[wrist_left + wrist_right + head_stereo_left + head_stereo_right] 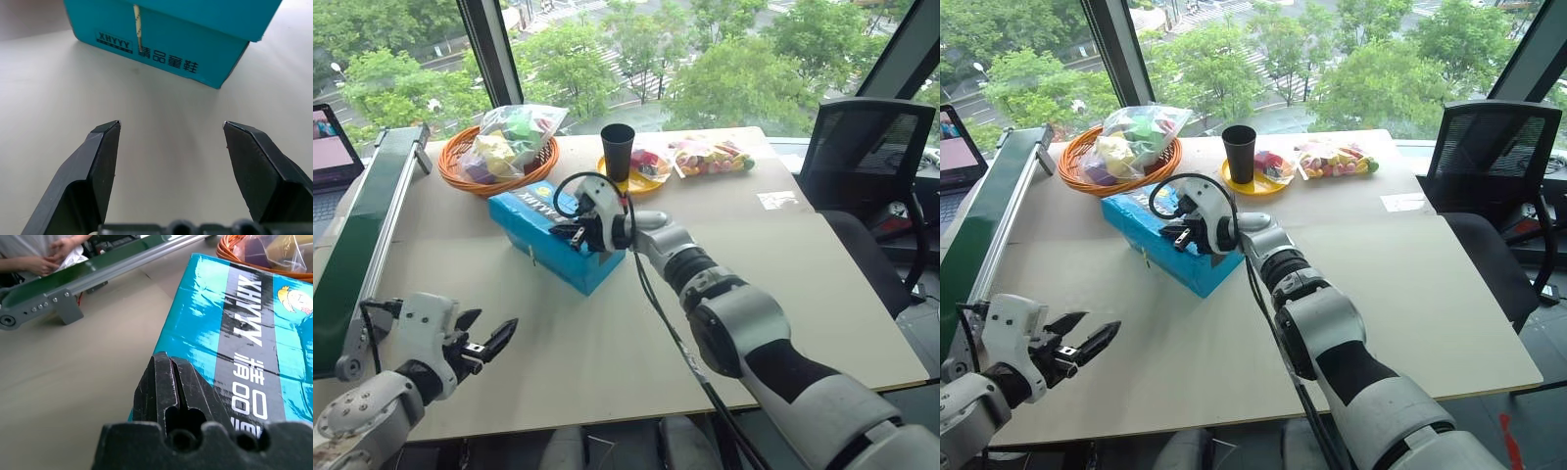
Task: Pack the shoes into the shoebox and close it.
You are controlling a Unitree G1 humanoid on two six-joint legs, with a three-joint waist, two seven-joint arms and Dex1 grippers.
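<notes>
I found the turquoise cardboard shoebox (558, 235) lidded near the orange woven basket (460, 166); a lace protruded. My right fingers (576, 233), pressed together, rested atop it; left fingers (494, 343) stood wide, empty.

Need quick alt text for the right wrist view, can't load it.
The shut right gripper hovers at the closed lid of the blue shoebox, which bears white lettering on a dark strip. Behind lie a green rail and an orange basket.
</notes>
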